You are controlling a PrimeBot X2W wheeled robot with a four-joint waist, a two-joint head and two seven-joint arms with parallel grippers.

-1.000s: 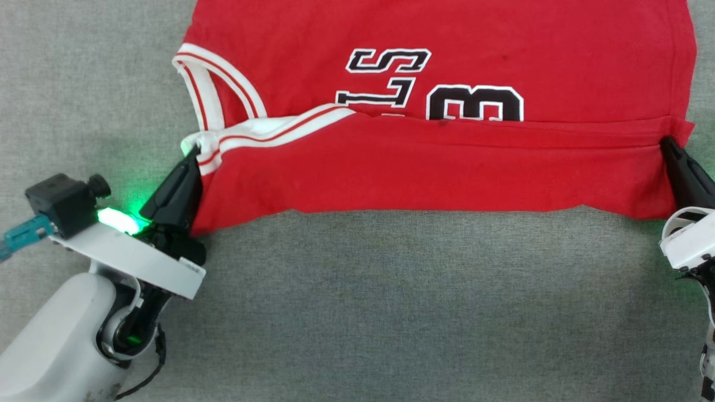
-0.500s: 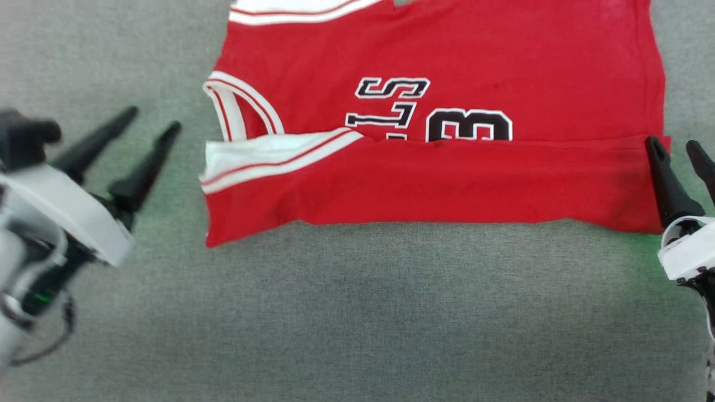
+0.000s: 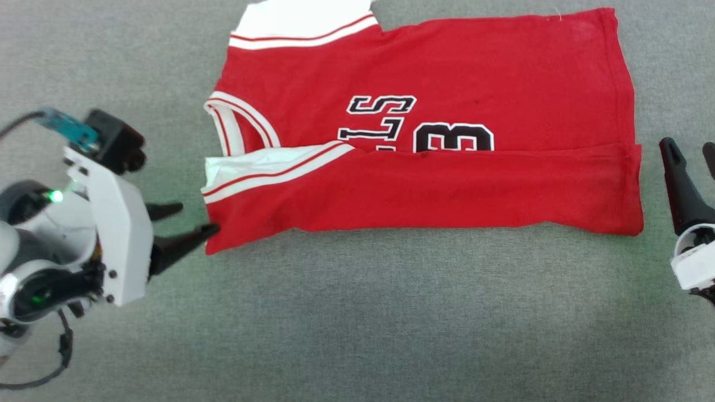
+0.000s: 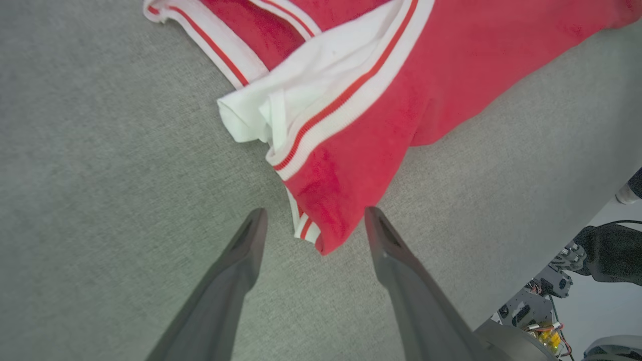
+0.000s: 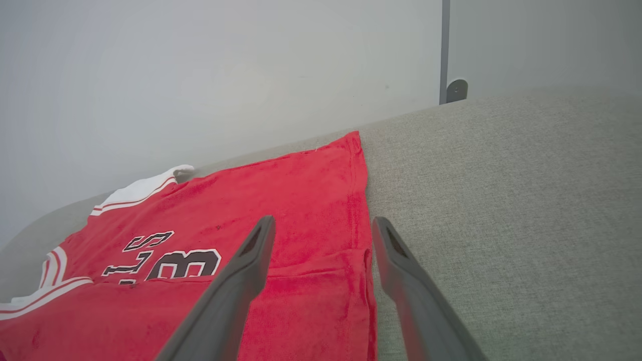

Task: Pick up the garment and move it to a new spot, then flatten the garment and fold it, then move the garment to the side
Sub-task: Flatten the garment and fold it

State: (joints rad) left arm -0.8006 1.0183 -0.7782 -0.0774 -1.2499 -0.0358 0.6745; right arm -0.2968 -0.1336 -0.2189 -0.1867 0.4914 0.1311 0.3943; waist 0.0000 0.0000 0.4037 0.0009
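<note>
The garment point(image 3: 447, 184) is a red shirt with white striped trim, lying flat on the grey table with its near long edge folded up over the lower half of the black print. My left gripper point(image 3: 198, 219) is open, its fingers pointing right at the garment's near left corner. In the left wrist view that corner of the garment point(image 4: 331, 200) reaches in between the spread tips of the left gripper point(image 4: 316, 213), untouched. My right gripper point(image 3: 688, 146) stands open just off the garment's right edge. From the right wrist, the right gripper point(image 5: 325, 220) hangs above the hem of the garment point(image 5: 281, 200).
Grey fabric covers the table point(image 3: 357, 324), with open room in front of the shirt. A pale wall point(image 5: 200, 75) rises behind the far edge. Past the table's edge, robot base parts and cables point(image 4: 541, 301) are visible.
Both grippers have opened and let go of the folded edge, which now lies flat. The left gripper swung out and came back pointing sideways at the corner. The head camera has shifted.
</note>
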